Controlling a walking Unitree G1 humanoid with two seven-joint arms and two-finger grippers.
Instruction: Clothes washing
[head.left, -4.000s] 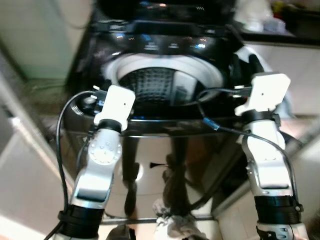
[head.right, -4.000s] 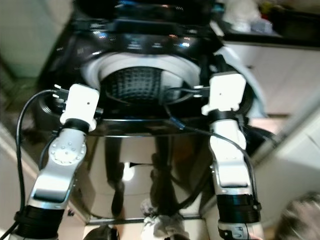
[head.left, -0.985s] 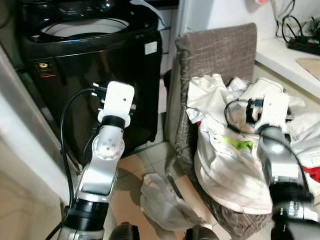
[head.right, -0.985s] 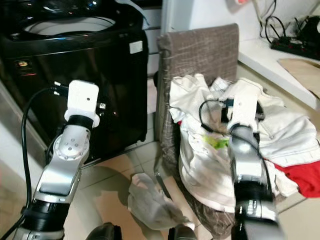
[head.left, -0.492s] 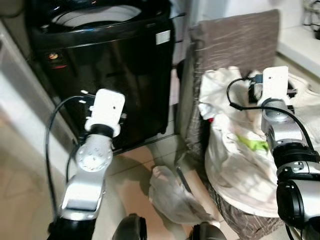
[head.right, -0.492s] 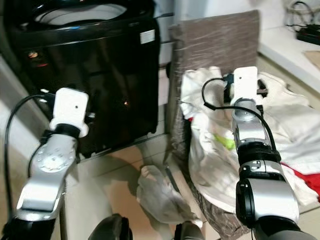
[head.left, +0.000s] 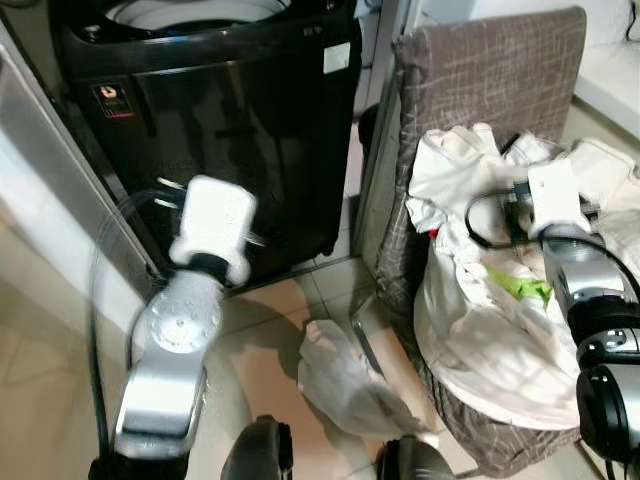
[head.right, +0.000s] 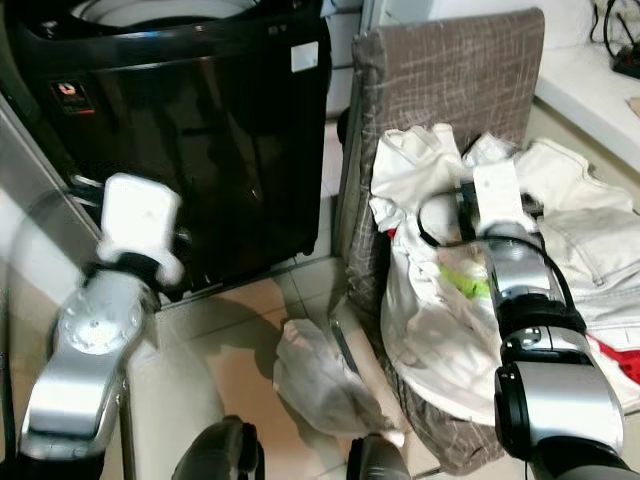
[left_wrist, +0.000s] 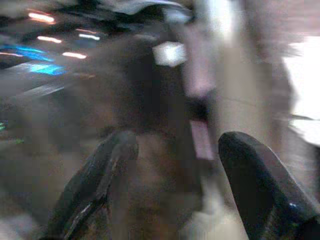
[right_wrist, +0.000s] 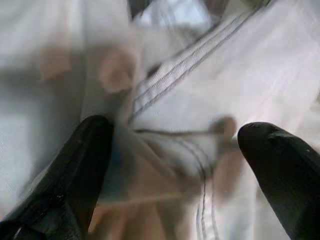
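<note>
Your white clothes (head.right: 450, 330) lie heaped on the grey chair (head.right: 445, 70), beside the black washer (head.left: 230, 120). Right claw (right_wrist: 175, 145) hovers spread over the pile. Left claw (left_wrist: 170, 175) spread, empty, facing the washer.

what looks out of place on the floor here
A crumpled pale cloth or bag lies on the tiled floor between the washing machine and the chair, apart from the pile of white clothes heaped on the chair, where the right gripper reaches, open.
</note>
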